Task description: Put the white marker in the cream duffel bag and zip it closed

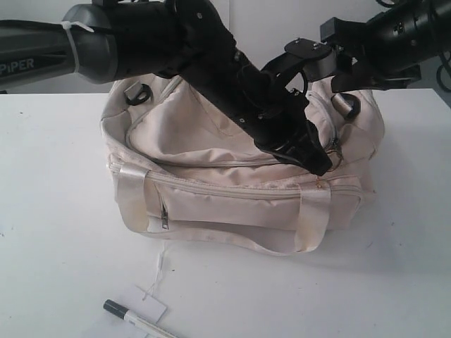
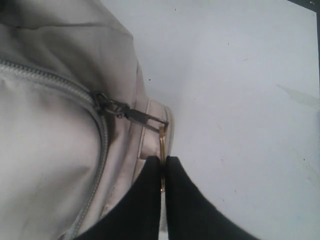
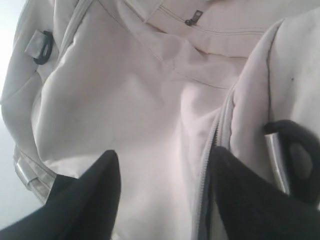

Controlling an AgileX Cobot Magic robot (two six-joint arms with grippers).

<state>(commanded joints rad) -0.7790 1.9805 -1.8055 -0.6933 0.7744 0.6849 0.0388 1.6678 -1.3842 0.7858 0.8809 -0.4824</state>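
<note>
Exterior view: white marker lay on the table in front of the cream duffel bag, outside it and just beside a paper hang tag. Its long axis ran on a slant. The dark cap pointed up and to the left of the view, and the white barrel ran down to the right and out past the lower edge. It was well apart from both claws. The left gripper sat across the middle at the bag's right end, low on the top zip line. The right gripper hung over the bag's rear right, partly hidden behind the left arm, and its jaws could not be read from there.

Left wrist view: the left gripper's fingers were pressed together, pinching a thin gold ring linked to the dark zip pull. The zip looked open along the stretch shown.

Right wrist view: the right gripper stood wide, its two black fingers well apart, with cream fabric between them and nothing held. A black end ring sat just beside one finger.
</note>
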